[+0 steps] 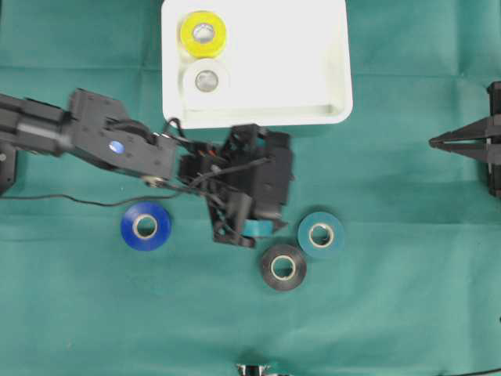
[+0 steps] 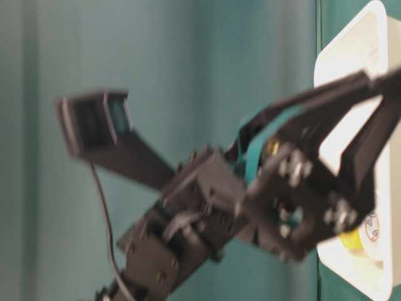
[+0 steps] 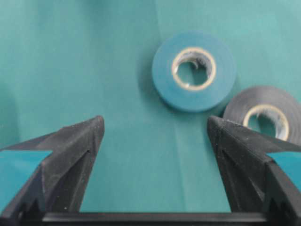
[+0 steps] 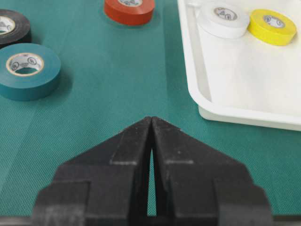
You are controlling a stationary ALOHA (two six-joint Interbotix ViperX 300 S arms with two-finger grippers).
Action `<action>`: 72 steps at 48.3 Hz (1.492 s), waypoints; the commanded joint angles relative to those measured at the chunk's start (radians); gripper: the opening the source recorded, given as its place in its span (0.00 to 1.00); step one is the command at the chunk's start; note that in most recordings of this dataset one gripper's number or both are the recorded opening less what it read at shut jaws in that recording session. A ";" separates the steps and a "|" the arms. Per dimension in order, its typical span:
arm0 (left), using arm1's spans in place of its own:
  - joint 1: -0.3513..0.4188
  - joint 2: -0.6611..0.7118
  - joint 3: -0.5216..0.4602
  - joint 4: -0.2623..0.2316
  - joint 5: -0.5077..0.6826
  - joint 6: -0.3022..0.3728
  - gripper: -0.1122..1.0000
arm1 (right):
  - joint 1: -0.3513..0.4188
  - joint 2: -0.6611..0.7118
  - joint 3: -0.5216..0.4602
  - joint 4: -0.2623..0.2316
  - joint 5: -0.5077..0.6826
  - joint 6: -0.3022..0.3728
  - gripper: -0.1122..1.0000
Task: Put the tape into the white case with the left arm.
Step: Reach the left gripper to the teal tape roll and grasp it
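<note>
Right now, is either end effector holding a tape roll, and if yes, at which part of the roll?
Nothing is held. The left end effector is open above bare cloth, short of the teal roll. The right end effector is shut and empty.

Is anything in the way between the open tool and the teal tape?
Nothing visible. In the left wrist view only bare green cloth lies between the open left tool and the teal tape. The black tape sits beside it, touching, on the right.

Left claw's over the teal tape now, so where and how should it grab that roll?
Probably from straight above, claw open: the teal tape lies flat, hole up. One finger in the hole, one outside, on the side away from the black tape touching it.
</note>
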 commanded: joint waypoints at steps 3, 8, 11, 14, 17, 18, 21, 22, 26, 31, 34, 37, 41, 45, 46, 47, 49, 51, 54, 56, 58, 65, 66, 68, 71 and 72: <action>-0.012 0.023 -0.081 -0.002 0.020 -0.006 0.91 | -0.002 0.015 -0.009 -0.002 -0.009 -0.002 0.02; -0.018 0.055 -0.117 -0.002 0.028 -0.006 0.91 | -0.002 0.015 -0.009 -0.002 -0.009 -0.002 0.02; -0.023 0.074 -0.140 -0.002 0.031 -0.006 0.91 | -0.002 0.015 -0.009 -0.002 -0.009 -0.002 0.02; -0.029 0.097 -0.166 -0.003 0.038 -0.006 0.91 | -0.002 0.015 -0.011 -0.003 -0.009 -0.002 0.02; -0.032 0.118 -0.189 -0.002 0.044 -0.006 0.91 | -0.002 0.015 -0.011 -0.003 -0.009 -0.002 0.02; -0.032 0.126 -0.196 -0.002 0.048 -0.006 0.91 | -0.002 0.015 -0.011 -0.002 -0.009 -0.002 0.02; -0.034 0.149 -0.215 -0.002 0.054 -0.006 0.91 | -0.002 0.015 -0.011 -0.002 -0.009 -0.002 0.02; -0.032 0.155 -0.221 -0.002 0.055 -0.006 0.91 | -0.002 0.015 -0.009 -0.002 -0.009 -0.002 0.02; -0.032 0.178 -0.236 0.000 0.061 -0.005 0.91 | -0.002 0.015 -0.009 -0.002 -0.009 -0.002 0.02; -0.028 0.199 -0.249 0.002 0.061 -0.005 0.91 | -0.002 0.015 -0.009 -0.003 -0.009 -0.002 0.02; -0.025 0.207 -0.256 0.002 0.058 -0.005 0.91 | -0.002 0.015 -0.011 -0.002 -0.009 -0.002 0.02; -0.018 0.218 -0.265 0.002 0.057 -0.005 0.91 | -0.002 0.015 -0.009 -0.002 -0.009 -0.002 0.02; -0.011 0.236 -0.278 0.002 0.057 -0.005 0.91 | -0.002 0.015 -0.011 -0.002 -0.009 -0.002 0.02; -0.003 0.258 -0.293 0.002 0.063 -0.005 0.91 | -0.002 0.015 -0.011 -0.003 -0.011 -0.002 0.02; -0.002 0.264 -0.296 0.002 0.063 -0.005 0.91 | -0.002 0.015 -0.009 -0.002 -0.009 -0.002 0.02; -0.002 0.268 -0.299 0.002 0.064 -0.005 0.91 | -0.002 0.017 -0.009 -0.003 -0.009 -0.002 0.02; 0.000 0.276 -0.304 0.002 0.067 -0.005 0.91 | -0.002 0.015 -0.009 -0.002 -0.009 -0.002 0.02; 0.002 0.284 -0.308 0.002 0.071 -0.005 0.91 | -0.002 0.015 -0.009 -0.002 -0.009 -0.002 0.02; 0.000 0.291 -0.316 0.002 0.075 -0.005 0.91 | -0.002 0.015 -0.011 -0.002 -0.009 -0.002 0.02; 0.000 0.298 -0.319 0.002 0.077 -0.005 0.91 | -0.002 0.015 -0.011 -0.002 -0.009 -0.002 0.02; 0.002 0.302 -0.324 0.002 0.077 -0.005 0.91 | -0.002 0.015 -0.009 -0.002 -0.009 -0.002 0.02; 0.005 0.318 -0.333 0.002 0.077 -0.005 0.91 | -0.002 0.015 -0.009 -0.002 -0.009 -0.002 0.02; 0.005 0.319 -0.334 0.002 0.077 -0.005 0.91 | -0.002 0.015 -0.011 -0.002 -0.009 -0.002 0.02; 0.005 0.324 -0.336 0.002 0.077 -0.005 0.91 | -0.002 0.015 -0.011 -0.002 -0.009 -0.002 0.02; 0.005 0.327 -0.337 0.002 0.077 -0.006 0.90 | -0.002 0.015 -0.011 -0.003 -0.009 -0.002 0.02; 0.005 0.327 -0.337 0.002 0.077 -0.006 0.90 | -0.002 0.015 -0.009 -0.002 -0.009 -0.002 0.02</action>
